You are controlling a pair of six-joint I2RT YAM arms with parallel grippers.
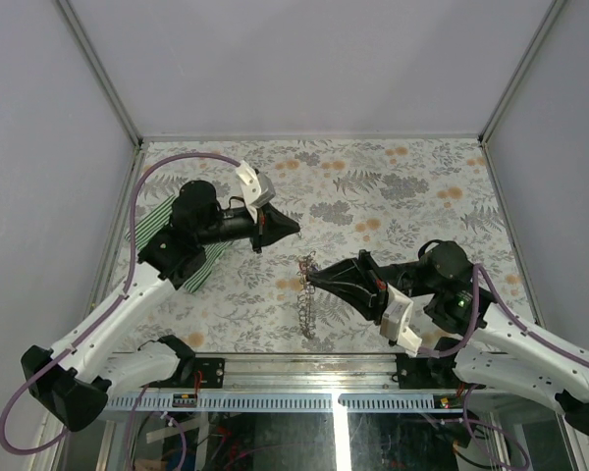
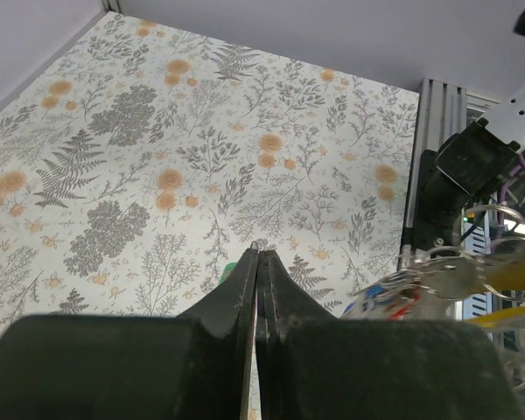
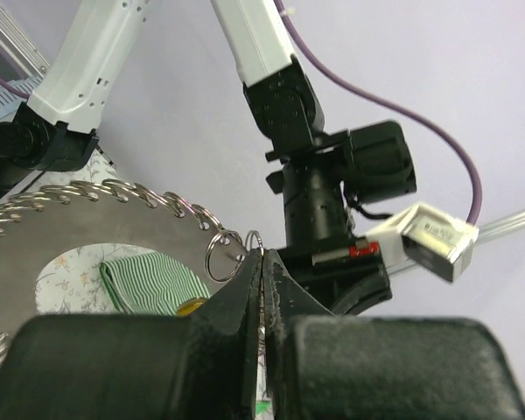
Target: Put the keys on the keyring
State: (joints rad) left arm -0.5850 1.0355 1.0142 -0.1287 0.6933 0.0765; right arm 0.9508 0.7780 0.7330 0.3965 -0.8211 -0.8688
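Right gripper (image 3: 262, 255): nearest the lens in the right wrist view; black fingers clenched, pinching a small ring of the keyring (image 3: 220, 255) at their tips.
Keyring, right wrist view: a chain of linked grey rings arcs up and away to the left from the pinched ring.
Keyring, top view: the strand (image 1: 306, 299) hangs from the right gripper's tip, over the middle of the table.
Left gripper (image 2: 258, 255): fingers pressed flat together; a green sliver shows just beside the tip, and I cannot tell whether it is gripped.
Keys (image 2: 381, 302): a blurred patch of blue and red among shiny rings, to the right of the left fingers; shapes too soft to make out.
Gripper tips, top view: near each other, apart.
Striped cloth (image 1: 208, 267): green and white, lying under the left arm at the table's left side.
Table (image 1: 402, 206): pale floral covering with grey ferns and orange blooms.
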